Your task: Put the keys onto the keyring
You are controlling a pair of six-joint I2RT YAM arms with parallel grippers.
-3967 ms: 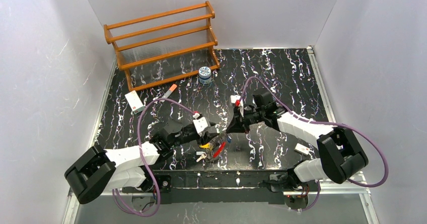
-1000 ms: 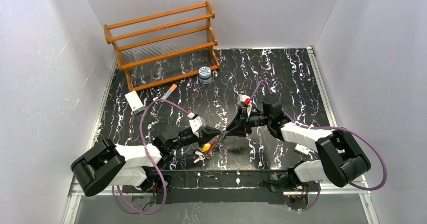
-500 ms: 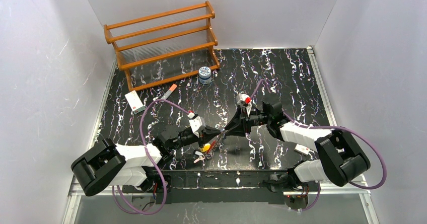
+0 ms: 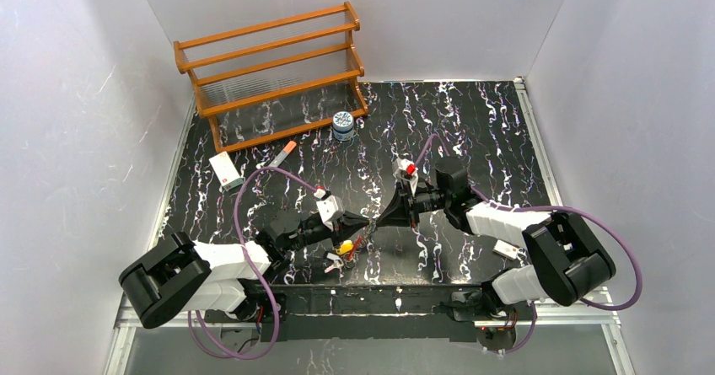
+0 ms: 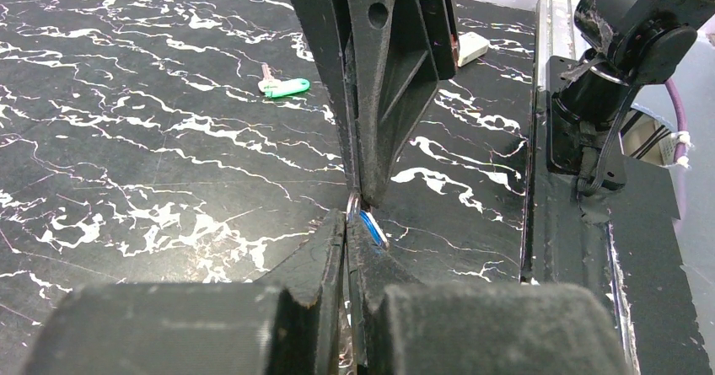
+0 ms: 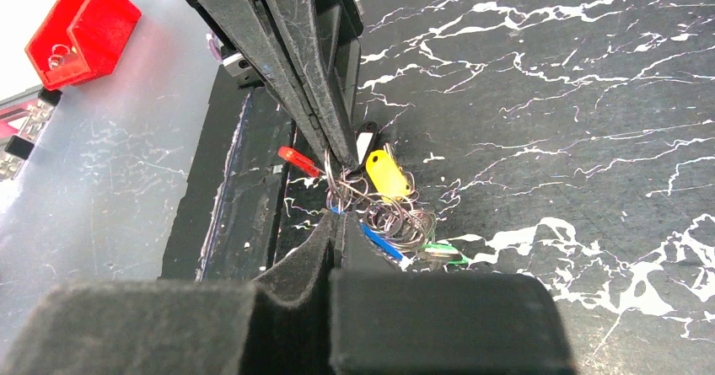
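My left gripper [image 4: 365, 222] and right gripper [image 4: 379, 221] meet tip to tip well above the table near its front edge. The left gripper [image 5: 347, 225] is shut on the thin silver wire of the keyring [image 5: 352, 203]. The right gripper [image 6: 337, 227] is shut, with a blue key [image 6: 381, 243] sticking out at its tip. The keyring's wire loops [image 6: 396, 219] hang in a tangle with a yellow key [image 6: 388, 174] and a red key [image 6: 297, 160]. A green key [image 5: 285, 88] lies on the table beside them. The top view shows the yellow key [image 4: 345, 246] below the tips.
A wooden rack [image 4: 270, 63] stands at the back left, with a blue-white jar [image 4: 342, 125] at its foot. An orange-tipped marker [image 4: 283, 152] and a white box [image 4: 224, 171] lie on the left. A small white block [image 4: 506, 249] lies by the right arm.
The right gripper's jaws have closed since half a second ago, and its tip is still against the left gripper's tip. The left arm has held still.
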